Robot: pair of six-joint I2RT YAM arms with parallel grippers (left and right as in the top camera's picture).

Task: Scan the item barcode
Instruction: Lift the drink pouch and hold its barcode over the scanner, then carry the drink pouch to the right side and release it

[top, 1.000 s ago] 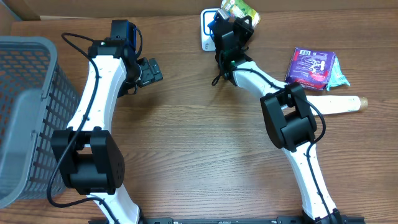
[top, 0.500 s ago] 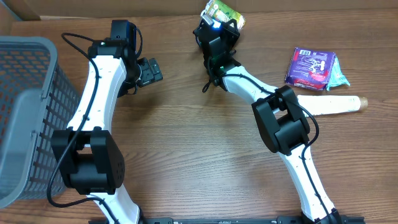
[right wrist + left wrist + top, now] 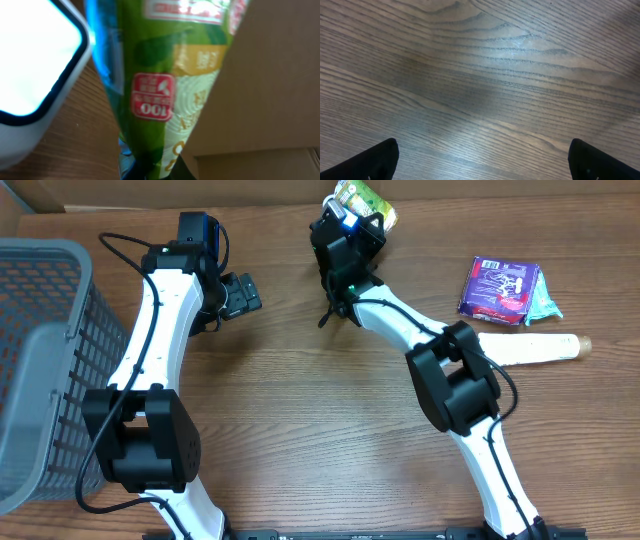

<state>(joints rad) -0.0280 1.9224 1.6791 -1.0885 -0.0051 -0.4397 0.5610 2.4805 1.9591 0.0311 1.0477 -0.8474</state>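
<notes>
A green snack packet [image 3: 364, 199] hangs at the back of the table with my right gripper [image 3: 350, 218] shut on its lower end. In the right wrist view the packet [image 3: 155, 75] fills the middle, with its bottom pinched at my right gripper [image 3: 155, 172]. To its left is the white scanner with a dark blue rim [image 3: 30, 65]. From overhead the right arm almost hides the scanner. No barcode shows on the packet's visible side. My left gripper [image 3: 243, 293] hangs open over bare wood. Its dark fingertips [image 3: 375, 160] are far apart with nothing between them.
A grey basket [image 3: 40, 360] stands at the left edge. At the right lie a purple packet [image 3: 500, 288] on a teal one [image 3: 547, 305] and a beige tube [image 3: 540, 348]. A cardboard wall [image 3: 270, 75] stands close behind the green packet.
The right gripper has carried the green packet a little to the left, and the arm now covers the scanner that showed a second ago. The left arm is still.
</notes>
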